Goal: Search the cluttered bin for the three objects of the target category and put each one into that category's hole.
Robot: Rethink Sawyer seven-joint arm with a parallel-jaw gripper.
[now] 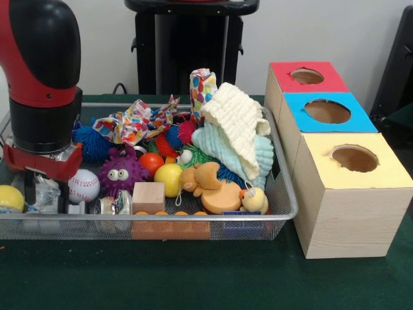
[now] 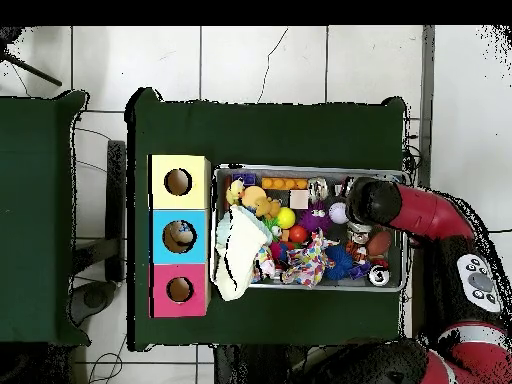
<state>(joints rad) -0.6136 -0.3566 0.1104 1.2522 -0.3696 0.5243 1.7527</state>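
Note:
The silver wire-mesh bin [image 1: 286,197] is full of toys and cloths; it also shows in the overhead view [image 2: 300,169]. My gripper [image 1: 40,192] is down inside the bin's left end, beside a baseball [image 1: 84,186] and a crumpled clear wrapper [image 1: 46,194]. Its red body [image 2: 360,238] is hidden under the arm in the overhead view. I cannot tell whether it holds anything. Three boxes stand right of the bin, each with a round hole: red [image 1: 307,76], blue [image 1: 327,111], yellow [image 1: 354,158]. Something lies inside the blue box's hole [image 2: 180,237].
In the bin lie a purple spiky toy with eyes [image 1: 119,173], a yellow ball [image 1: 168,179], a wooden cube [image 1: 149,197], an orange plush [image 1: 205,179], a cream cloth [image 1: 239,126], a patterned cloth [image 1: 132,123] and a blue spiky ball [image 1: 93,143].

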